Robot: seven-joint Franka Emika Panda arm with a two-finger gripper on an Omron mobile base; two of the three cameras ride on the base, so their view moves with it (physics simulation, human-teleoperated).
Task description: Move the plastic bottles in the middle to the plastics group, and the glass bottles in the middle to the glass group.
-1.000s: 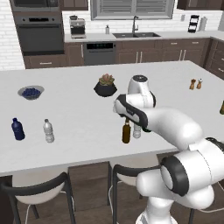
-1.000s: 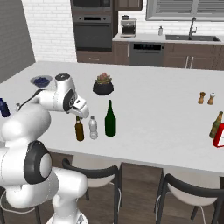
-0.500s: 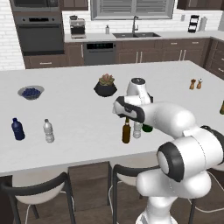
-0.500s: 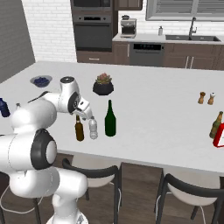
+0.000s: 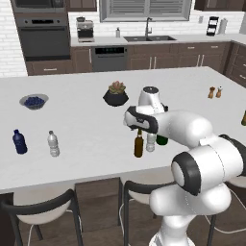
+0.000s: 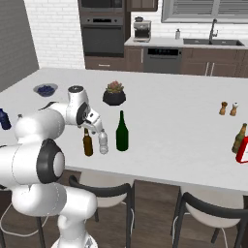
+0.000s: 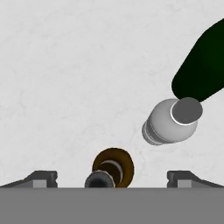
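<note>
None of the sorting is judged to be done: the amber glass bottle [image 6: 87,143], the clear plastic bottle [image 6: 103,142] and the green wine bottle [image 6: 122,132] are all seen standing upright together in the middle of the table [image 6: 184,121]. The hand [image 7: 112,177] is held wide and empty directly above the amber glass bottle, its neck lying between the spread fingertips. The plastics group [image 5: 36,142] at the left and the brown glass bottle [image 6: 239,137] at the right are well apart from the three, so all three moves are left.
</note>
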